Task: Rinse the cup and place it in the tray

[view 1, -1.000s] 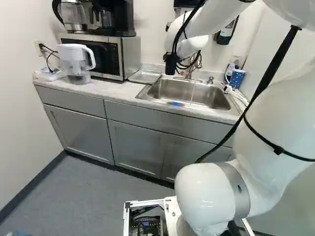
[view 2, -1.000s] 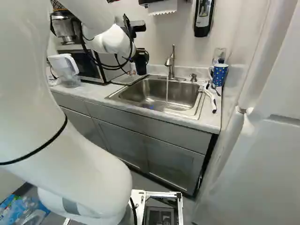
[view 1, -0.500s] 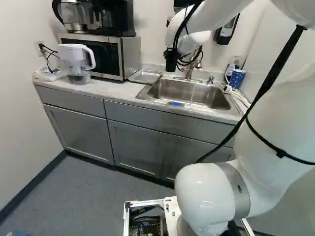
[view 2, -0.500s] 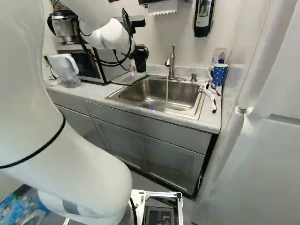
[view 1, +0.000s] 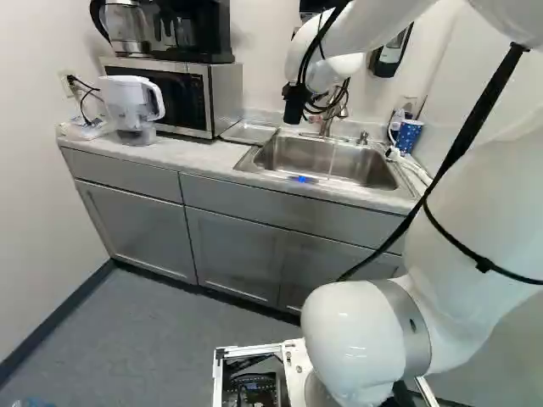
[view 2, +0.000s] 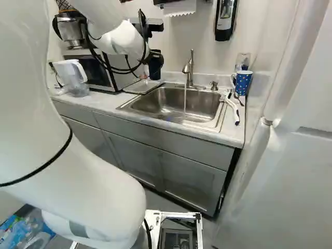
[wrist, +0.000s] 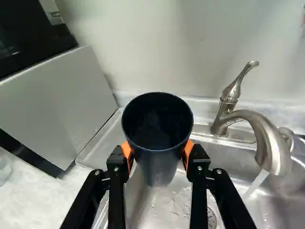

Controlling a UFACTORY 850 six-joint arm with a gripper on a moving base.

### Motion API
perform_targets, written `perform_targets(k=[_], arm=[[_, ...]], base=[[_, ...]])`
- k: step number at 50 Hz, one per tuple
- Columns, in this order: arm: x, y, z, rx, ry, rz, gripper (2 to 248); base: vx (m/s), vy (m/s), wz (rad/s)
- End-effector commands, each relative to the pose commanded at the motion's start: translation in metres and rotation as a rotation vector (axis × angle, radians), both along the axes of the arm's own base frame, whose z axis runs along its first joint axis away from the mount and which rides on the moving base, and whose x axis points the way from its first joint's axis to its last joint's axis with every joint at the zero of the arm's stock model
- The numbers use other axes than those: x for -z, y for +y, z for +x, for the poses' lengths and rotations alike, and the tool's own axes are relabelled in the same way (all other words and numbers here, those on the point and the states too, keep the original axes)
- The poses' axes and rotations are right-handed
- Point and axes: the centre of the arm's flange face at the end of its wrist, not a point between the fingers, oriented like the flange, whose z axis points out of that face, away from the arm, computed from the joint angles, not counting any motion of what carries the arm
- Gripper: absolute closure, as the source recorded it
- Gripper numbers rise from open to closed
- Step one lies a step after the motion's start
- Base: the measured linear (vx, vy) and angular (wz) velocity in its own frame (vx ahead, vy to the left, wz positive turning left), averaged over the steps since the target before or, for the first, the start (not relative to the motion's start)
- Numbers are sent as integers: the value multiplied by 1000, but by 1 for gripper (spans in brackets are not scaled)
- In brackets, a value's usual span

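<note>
Above the counter near the sink's left side, the gripper (view 2: 150, 58) holds a dark cup (view 2: 155, 69). In the wrist view the gripper (wrist: 158, 151) is shut on the cup (wrist: 160, 164), orange pads pressing it from two sides, its open mouth showing. A shallow metal tray (view 2: 140, 87) lies on the counter between microwave and sink; in the wrist view the tray (wrist: 101, 139) is partly behind the cup. Water runs from the faucet (wrist: 267, 136) into the sink (view 2: 174, 104), beside the cup and not onto it. The cup's inside is dark.
The microwave (view 1: 222, 97) stands left of the tray, with a white pitcher (view 1: 134, 110) farther left. Right of the sink are a blue dotted cup (view 2: 243, 82) and a white-handled brush (view 2: 234, 111). A soap dispenser (view 2: 225, 21) hangs on the wall.
The arm has shifted slightly, and the gripper has turned a little with the cup still held. The base has not moved, and the water keeps running.
</note>
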Motion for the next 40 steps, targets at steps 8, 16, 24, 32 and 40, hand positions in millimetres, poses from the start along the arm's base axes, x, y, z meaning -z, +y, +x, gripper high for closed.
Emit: perform_targets(k=[8,16,24,32,40], arm=[[0,0,0,31,-2,78,128],[0,0,0,62,-3,156,128],[0,0,0,94,-5,236,128],[0,0,0,124,-7,312,128],[0,0,0,155,-8,390,128]], base=[[0,0,0],[0,0,0],[0,0,0],[0,0,0],[0,0,0]])
